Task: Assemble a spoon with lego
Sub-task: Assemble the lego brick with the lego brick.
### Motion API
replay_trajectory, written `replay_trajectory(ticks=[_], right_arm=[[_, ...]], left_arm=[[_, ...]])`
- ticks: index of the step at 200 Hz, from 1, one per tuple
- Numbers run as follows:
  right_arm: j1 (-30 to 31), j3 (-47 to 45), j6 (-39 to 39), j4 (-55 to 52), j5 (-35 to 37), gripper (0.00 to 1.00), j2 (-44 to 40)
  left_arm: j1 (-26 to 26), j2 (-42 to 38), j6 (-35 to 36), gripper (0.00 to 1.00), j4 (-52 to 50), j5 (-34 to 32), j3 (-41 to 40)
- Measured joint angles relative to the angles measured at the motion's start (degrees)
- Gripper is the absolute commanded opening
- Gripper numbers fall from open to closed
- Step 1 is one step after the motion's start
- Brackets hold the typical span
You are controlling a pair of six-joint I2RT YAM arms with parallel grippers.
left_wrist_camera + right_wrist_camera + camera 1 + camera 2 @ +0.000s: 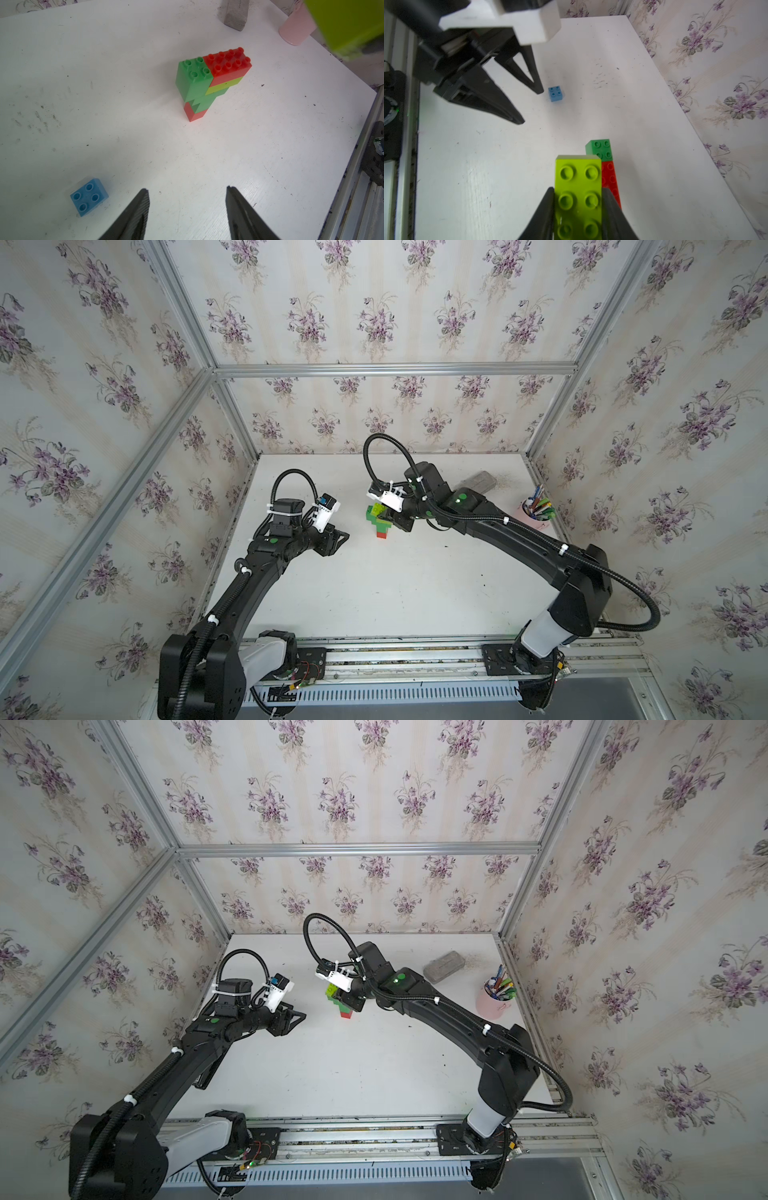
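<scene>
R fingers [545, 214] clamp glossy oblong lime brick [578, 187] by its long sides, held above spoon [207, 83]: stepped red/green/lime studded stack, upright nr centre of matte white surface [270, 145], slightly twd back edge. L fingers [135, 214] spread apart, empty, nr square blue brick [89, 196].

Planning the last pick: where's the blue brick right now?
The blue brick sits studs up on the table, left side, just off the open left gripper, apart from the spoon; both wrist views show it, the top views do not.
</scene>
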Motion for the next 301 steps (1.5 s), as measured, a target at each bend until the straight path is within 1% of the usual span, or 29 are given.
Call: replay_trajectory(ticks=[25, 51, 83, 115, 170, 301], right_arm=[[-0.15, 11.21, 0.37, -6.38, 2.62, 0.27, 8.46], [-0.61, 19.87, 0.31, -12.81, 3.69, 0.26, 14.99], [-1.01, 25.81, -0.31, -18.21, 3.85, 0.26, 19.65], [-1.77, 30.95, -2.78, -22.38, 2.49, 0.26, 23.50], [-3.34, 32.57, -5.73, -25.40, 1.57, 0.26, 24.81], [-3.61, 32.28, -5.88, -26.77, 0.35, 0.26, 25.90]], left_arm=[[-0.79, 2.32, 0.87, 0.62, 1.79, 0.76, 0.09], [-1.40, 3.48, 1.68, 0.62, 2.69, 1.25, 0.28], [-1.79, 4.39, 1.88, 0.62, 3.58, 1.79, 0.31], [-2.12, 4.83, 1.86, 0.62, 4.00, 1.84, 0.31], [-2.25, 5.07, 1.68, 0.63, 4.37, 2.05, 0.31], [-2.38, 6.08, 1.11, 0.63, 4.37, 2.03, 0.31]])
